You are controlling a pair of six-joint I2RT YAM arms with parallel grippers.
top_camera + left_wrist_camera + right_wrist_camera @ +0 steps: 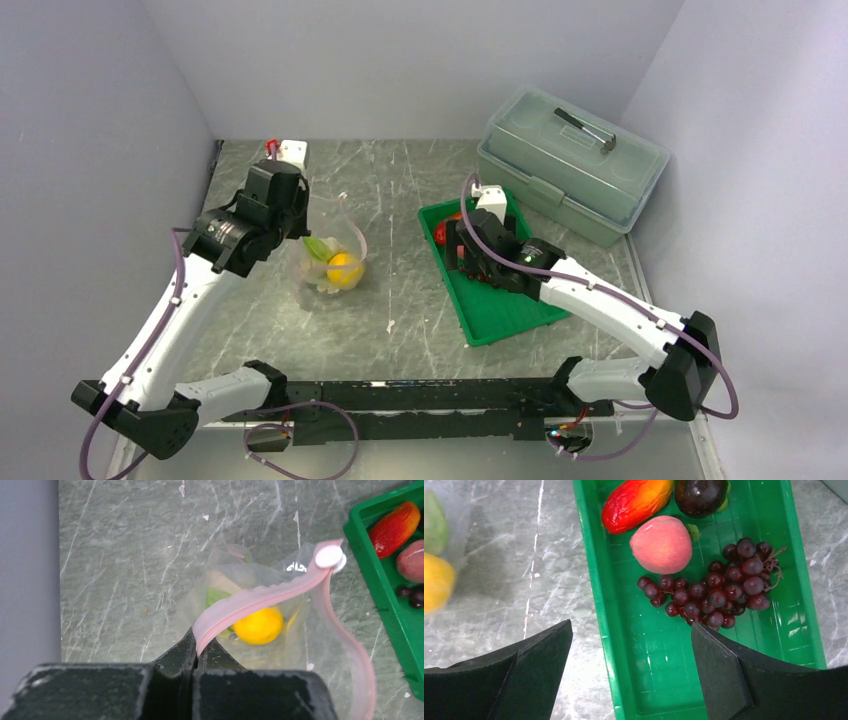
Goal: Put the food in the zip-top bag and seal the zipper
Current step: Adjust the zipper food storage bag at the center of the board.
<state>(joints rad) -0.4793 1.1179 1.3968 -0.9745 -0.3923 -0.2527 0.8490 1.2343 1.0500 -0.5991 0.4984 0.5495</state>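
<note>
Grey marble table (420, 300) holds the crinkly clear bag (225, 582), pink zipper (250, 602) pinched by left fingers (177, 654); right fingers (719, 665) gape.

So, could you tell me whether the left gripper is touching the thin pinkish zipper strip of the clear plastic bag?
Touching: the left wrist view shows the left gripper shut on the pinkish zipper strip.

Bright, even, soft-shadowed light; blurred near end effectors, glare-flecked tray (704, 680).
</note>
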